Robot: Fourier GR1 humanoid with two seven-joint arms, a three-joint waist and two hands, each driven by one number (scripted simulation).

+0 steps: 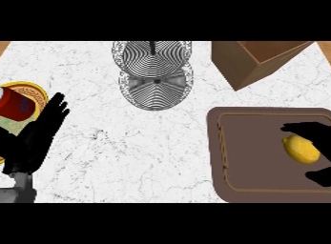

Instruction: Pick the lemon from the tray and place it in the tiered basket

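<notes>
Yellow lemon (301, 148) lay on the brown tray (252, 143) near its right side, with the right hand (325, 145) open around it from the right, fingers above and thumb below. It was not yet clear of the tray. This looked like the grasping step. Next it would need lifting and carrying up and left to the wire tiered basket (155, 74), well apart at the counter's far edge. Beside a red can (11, 103), the left hand (34, 138) rested with fingers straight.
</notes>
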